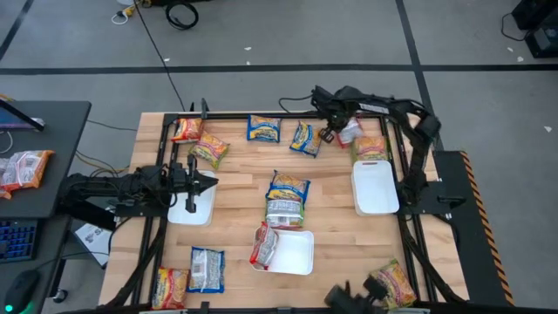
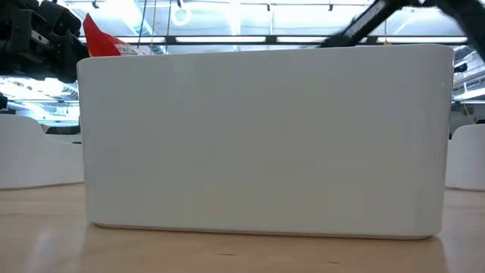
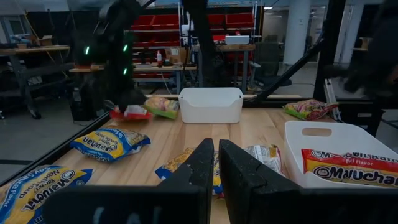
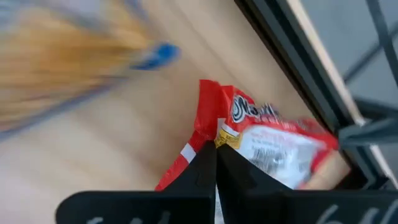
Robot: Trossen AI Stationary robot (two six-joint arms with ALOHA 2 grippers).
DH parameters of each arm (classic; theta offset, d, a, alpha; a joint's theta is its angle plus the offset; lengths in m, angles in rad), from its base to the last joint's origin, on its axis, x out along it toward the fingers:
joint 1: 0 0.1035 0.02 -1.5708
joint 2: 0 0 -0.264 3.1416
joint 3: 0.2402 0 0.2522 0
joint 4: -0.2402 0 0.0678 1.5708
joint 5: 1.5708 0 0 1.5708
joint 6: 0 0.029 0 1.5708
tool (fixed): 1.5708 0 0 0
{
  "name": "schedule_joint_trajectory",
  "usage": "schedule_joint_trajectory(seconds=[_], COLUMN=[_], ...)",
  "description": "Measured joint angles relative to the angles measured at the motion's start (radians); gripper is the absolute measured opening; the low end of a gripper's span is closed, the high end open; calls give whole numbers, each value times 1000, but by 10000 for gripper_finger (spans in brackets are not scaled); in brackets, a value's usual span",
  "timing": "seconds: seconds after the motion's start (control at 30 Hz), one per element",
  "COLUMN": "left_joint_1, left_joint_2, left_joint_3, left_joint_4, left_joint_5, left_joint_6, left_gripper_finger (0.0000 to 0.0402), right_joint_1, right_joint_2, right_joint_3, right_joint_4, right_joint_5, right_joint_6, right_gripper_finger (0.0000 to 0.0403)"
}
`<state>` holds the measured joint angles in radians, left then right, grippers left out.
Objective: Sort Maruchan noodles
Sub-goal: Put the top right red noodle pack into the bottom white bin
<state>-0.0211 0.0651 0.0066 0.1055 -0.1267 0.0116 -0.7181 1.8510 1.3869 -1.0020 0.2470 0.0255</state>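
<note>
My right gripper (image 1: pixel 336 131) reaches over the table's far edge and is shut on a red-and-silver Maruchan packet (image 1: pixel 350 131), which also shows in the left wrist view (image 3: pixel 130 112). My left gripper (image 1: pixel 206 183) is shut and empty, hovering over the far end of the left white tray (image 1: pixel 192 209). Blue-and-yellow packets (image 1: pixel 263 128) (image 1: pixel 305 138) and yellow-green ones (image 1: pixel 209 150) (image 1: pixel 369 146) lie flat along the far side. A blue packet (image 1: pixel 288 185) overlaps a green-and-silver one (image 1: pixel 283 209) mid-table. Another red packet (image 1: pixel 264 247) leans on the near tray's left rim (image 1: pixel 296 255). My right gripper pinches the red-and-silver packet between its two fingers at an edge near one corner (image 4: pixel 219 138). The fingers slant down from above. The packet reaches out past the fingertips (image 4: pixel 205 163), low over the wood; whether it still touches the table I cannot tell.
The right white tray (image 1: pixel 375 187) stands near the right arm's base. More packets lie at the near left corner (image 1: pixel 172 286) (image 1: pixel 207 269) and the near right (image 1: pixel 394 281). A black frame rail (image 1: pixel 288 115) runs along the far edge. The near tray's wall (image 2: pixel 265 136) fills the low view.
</note>
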Motion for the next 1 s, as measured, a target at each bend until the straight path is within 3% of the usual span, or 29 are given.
schedule_joint_trajectory(seconds=[0.13,0.27,0.37,0.47,0.77,1.0], left_joint_1=[0,0,0,0,0,0], left_joint_2=[0,0,0,0,0,0], left_joint_3=[0,0,0,0,0,0], left_joint_4=[0,0,0,0,0,0], left_joint_5=[0,0,0,0,0,0], left_joint_6=[0,0,0,0,0,0], left_gripper_finger=[32,32,32,32,32,32], right_joint_1=[111,232,312,361,416,430], right_joint_2=[-151,-306,-417,-510,-621,-563], right_joint_3=[0,-5,-35,-81,-259,-312], right_joint_4=[14,66,171,274,485,226], right_joint_5=[-112,-329,-475,-553,-555,-498], right_joint_6=[-64,-200,-246,-237,-65,91], right_gripper_finger=[5,4,4,4,5,5])
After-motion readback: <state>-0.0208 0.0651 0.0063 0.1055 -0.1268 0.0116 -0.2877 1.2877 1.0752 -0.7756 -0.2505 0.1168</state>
